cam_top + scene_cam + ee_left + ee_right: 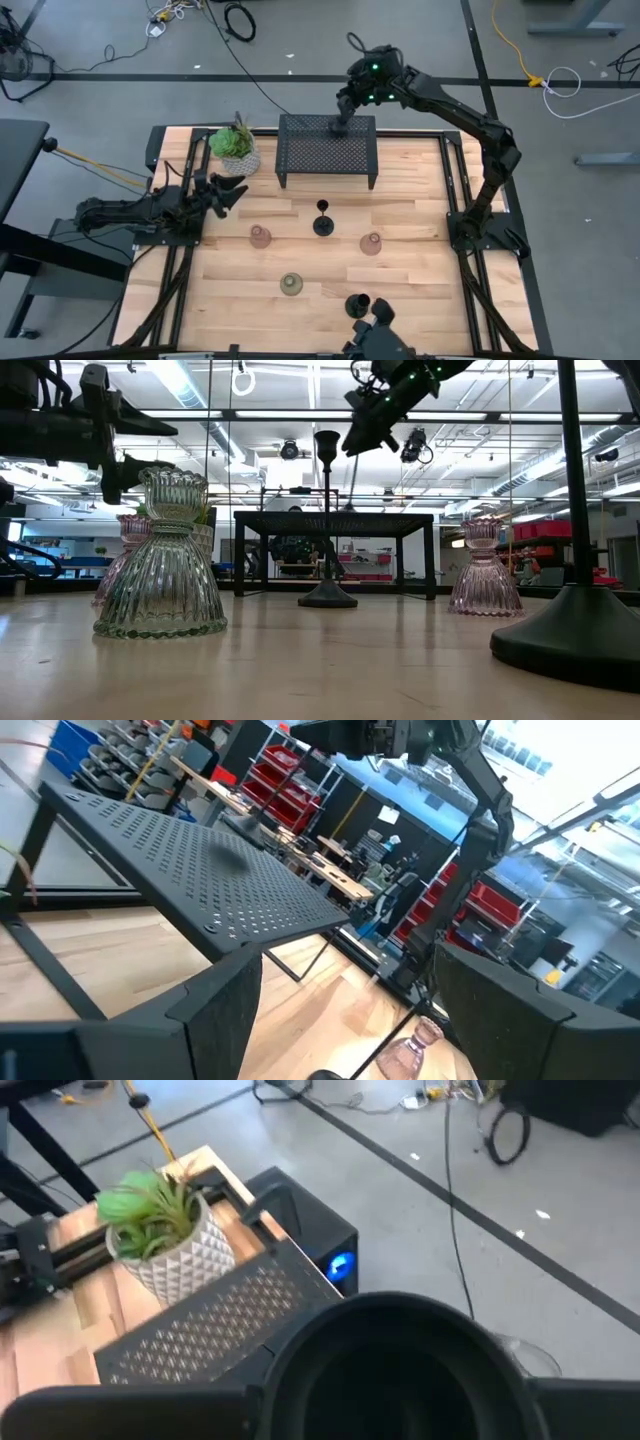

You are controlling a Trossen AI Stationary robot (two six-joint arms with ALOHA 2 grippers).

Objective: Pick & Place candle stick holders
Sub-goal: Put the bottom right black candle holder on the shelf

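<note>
My right gripper [345, 108] is over the far edge of the black mesh rack [327, 148] and is shut on a black candle stick holder [400, 1370]. A second black holder [322, 218] stands on its round base at mid table. A third [357, 303] stands near the near edge. Two pinkish glass cups [260, 236] [371, 243] and an olive one [291, 284] stand on the wood. My left gripper [225, 192] is open and empty at the table's left, beside the plant. My right gripper holds the black holder just below its cup top [400, 1330], which fills the wrist view between the two fingers [120, 1415]. The fingers come from above and the far side. The stem [350, 485] slants down toward the rack top; whether the base touches it, I cannot tell.
A green plant in a white pot [237, 150] stands at the far left, beside the rack. Bare wood lies between the rack's legs and the standing pieces. A camera mount [375, 335] sits at the near edge.
</note>
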